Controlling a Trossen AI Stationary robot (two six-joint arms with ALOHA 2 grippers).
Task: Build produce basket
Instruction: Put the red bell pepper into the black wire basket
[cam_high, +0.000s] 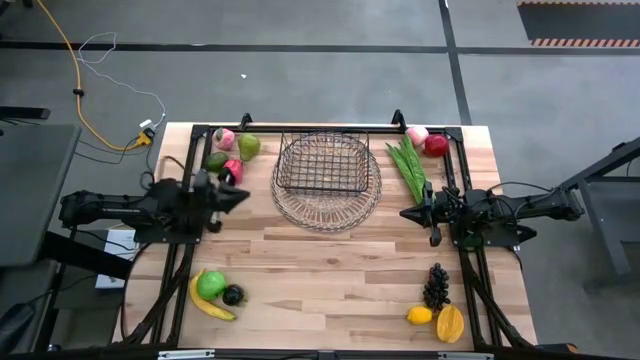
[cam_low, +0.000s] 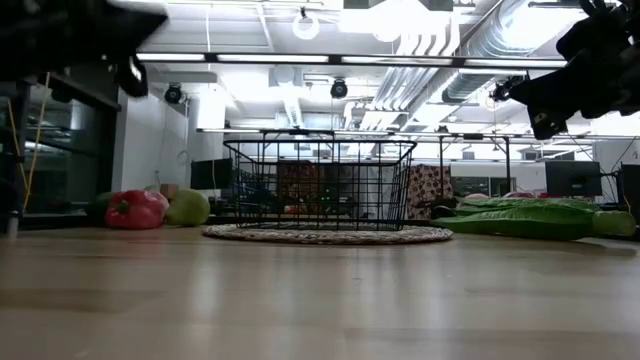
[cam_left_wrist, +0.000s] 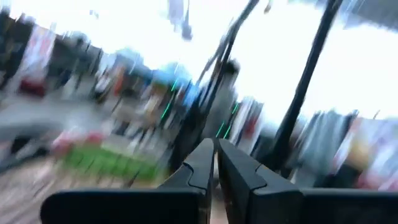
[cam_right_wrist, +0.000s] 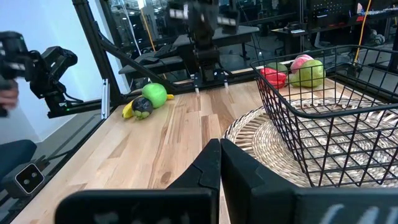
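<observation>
Basket (cam_high: 322, 163) sits empty between both raised arms, so I'd have the left pincer (cam_high: 240, 195), fingers pressed together on nothing like the right pincer (cam_high: 407, 212), spread wide before dropping onto the red bell pepper (cam_high: 233, 170) just ahead.

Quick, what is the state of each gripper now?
Left gripper: closed, holding nothing, above the table's left side.
Right gripper: closed, holding nothing, beside the basket.

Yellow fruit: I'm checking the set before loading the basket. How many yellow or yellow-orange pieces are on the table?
3. A banana at the near left corner, under a green apple; a lemon and a mango side by side at the near right corner. None looks hidden.
</observation>
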